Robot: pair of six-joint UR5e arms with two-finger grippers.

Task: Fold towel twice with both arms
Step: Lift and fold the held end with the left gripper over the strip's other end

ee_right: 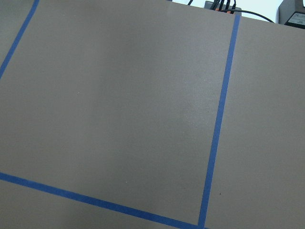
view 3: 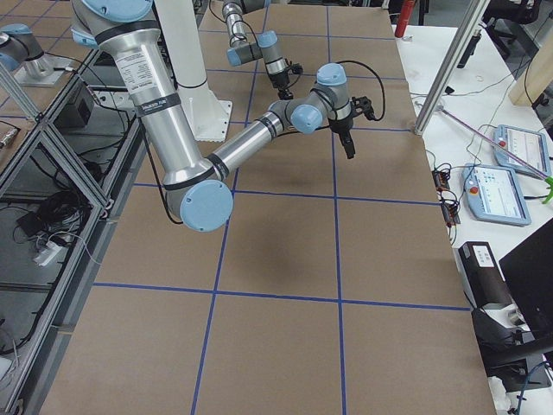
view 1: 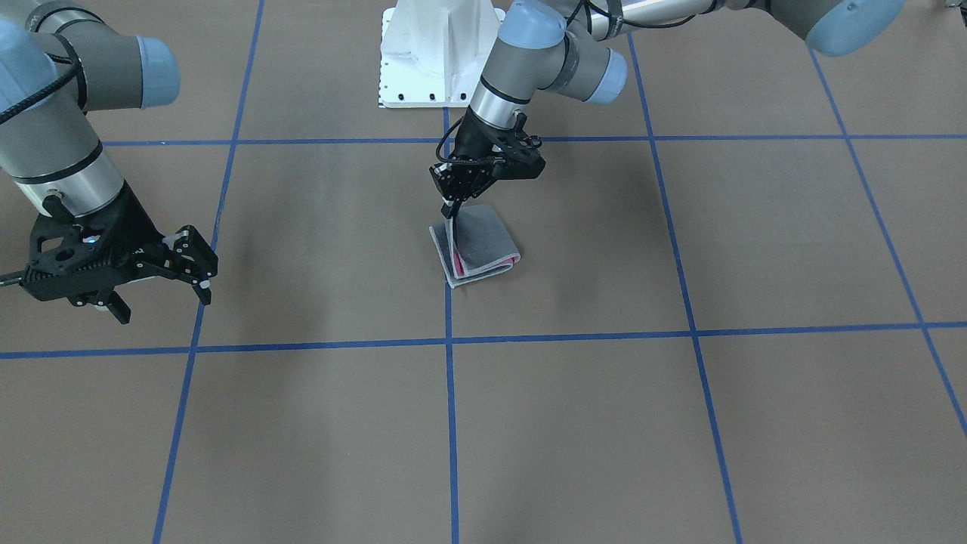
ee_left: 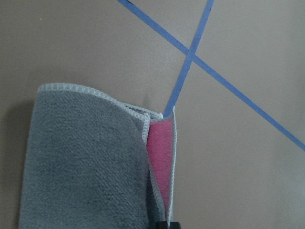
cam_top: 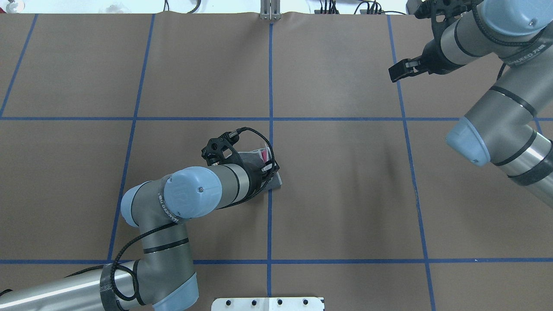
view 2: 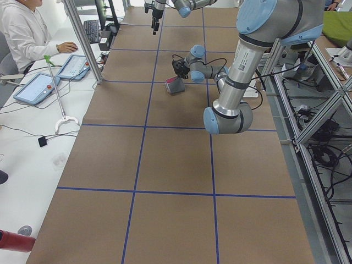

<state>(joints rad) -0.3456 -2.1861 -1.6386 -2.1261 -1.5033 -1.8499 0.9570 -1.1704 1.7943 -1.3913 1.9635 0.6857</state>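
The towel (view 1: 483,243) lies folded near the table's middle, grey face out, with a pink strip showing at its open edge. In the left wrist view the grey fold (ee_left: 81,162) and the pink inner face (ee_left: 162,152) fill the lower left. My left gripper (view 1: 453,211) points down and is shut on the towel's upper edge, which it holds a little raised. From overhead the left wrist covers most of the towel (cam_top: 276,183). My right gripper (view 1: 162,302) is open and empty, well off to the side above the table; it also shows in the overhead view (cam_top: 396,72).
Brown table cover with a grid of blue tape lines (view 1: 450,393). The white pedestal base (view 1: 438,53) stands at the robot's side. An operator (view 2: 22,33) sits at a side bench with tablets (view 2: 36,88).
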